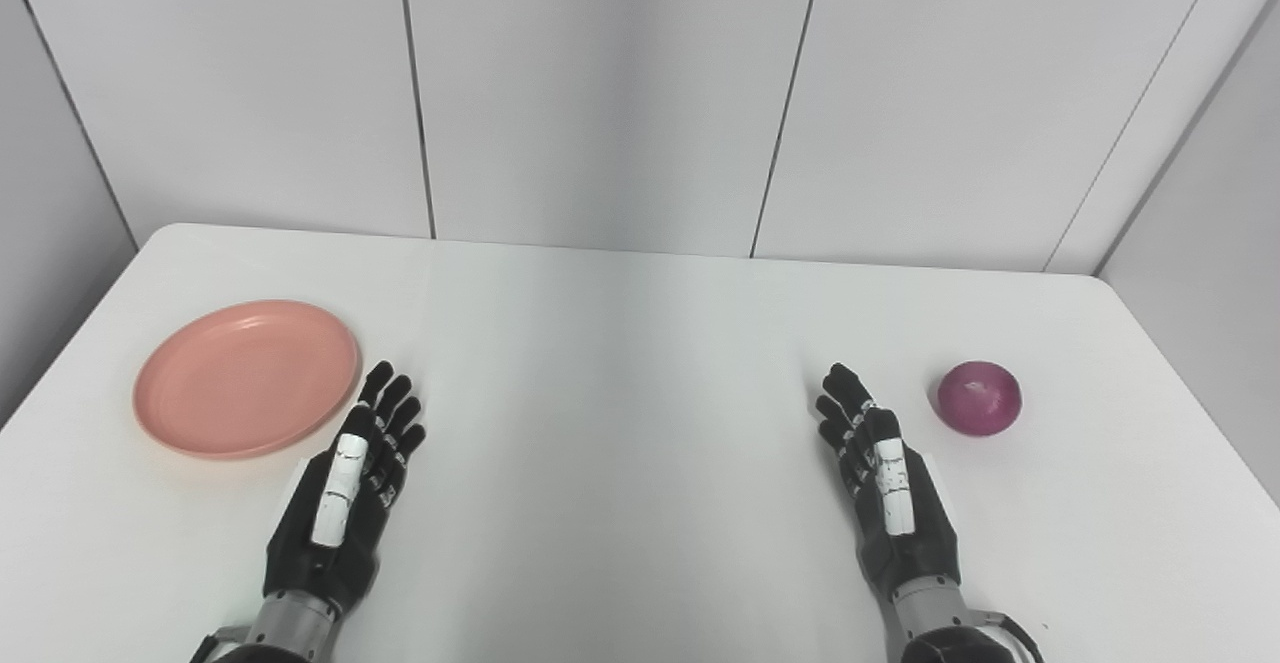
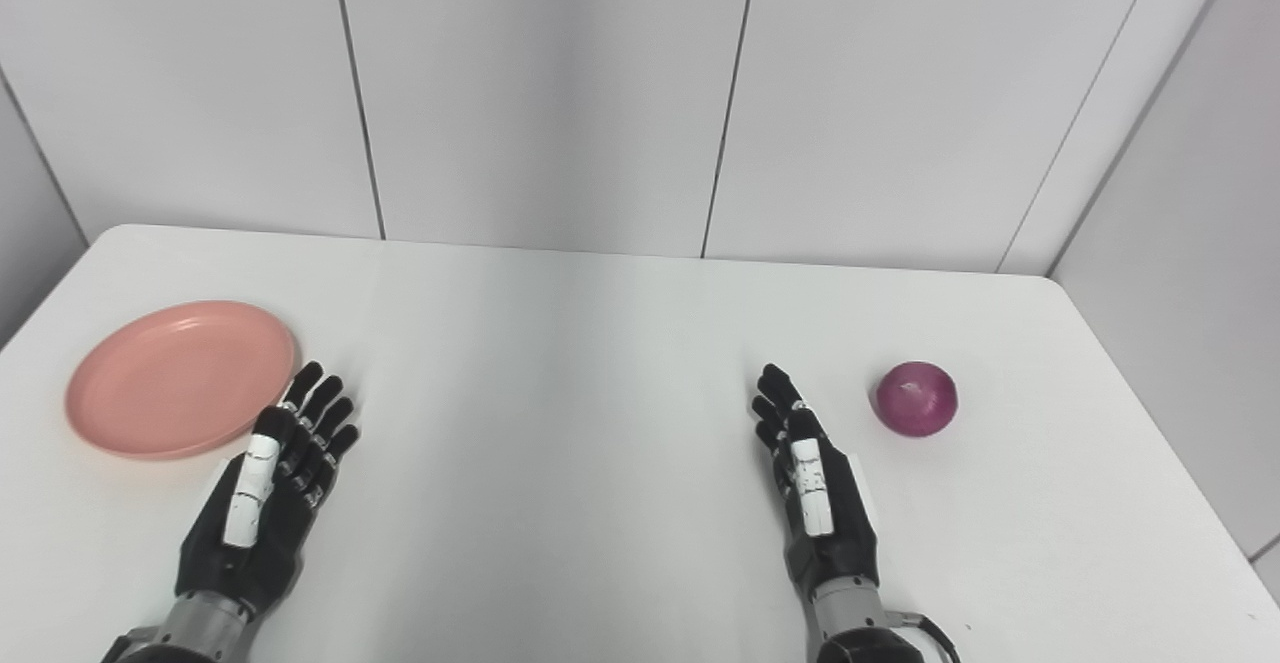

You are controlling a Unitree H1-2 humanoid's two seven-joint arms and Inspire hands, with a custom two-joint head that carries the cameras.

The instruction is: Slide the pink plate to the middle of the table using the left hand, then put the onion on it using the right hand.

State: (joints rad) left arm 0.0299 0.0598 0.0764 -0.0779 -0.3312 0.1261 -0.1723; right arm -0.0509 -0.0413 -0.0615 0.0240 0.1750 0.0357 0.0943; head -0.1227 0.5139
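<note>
On the white table [image 1: 620, 343], a pink plate [image 1: 247, 376] is seen at the far left and a purple onion [image 1: 979, 398] at the far right, well apart from each other, with the bare middle of the tabletop between them. Nothing is placed on the plate, and nothing is set between the plate and the table's middle. The left hand [image 1: 350, 483] is held just beside the plate's near right rim, its fingers stretched forward and slightly apart, with nothing grasped; whether the fingertips touch the rim cannot be told. The right hand [image 1: 885, 473] is held near the onion, to its left and a little nearer the robot, fingers likewise extended and empty, with a clear gap to the onion. Behind the table, pale wall panels [image 1: 600, 93] divided by dark vertical seams are seen. Both arms are cut off at the bottom edge of the picture, so only the wrists are shown. The palms are turned partly into view.
</note>
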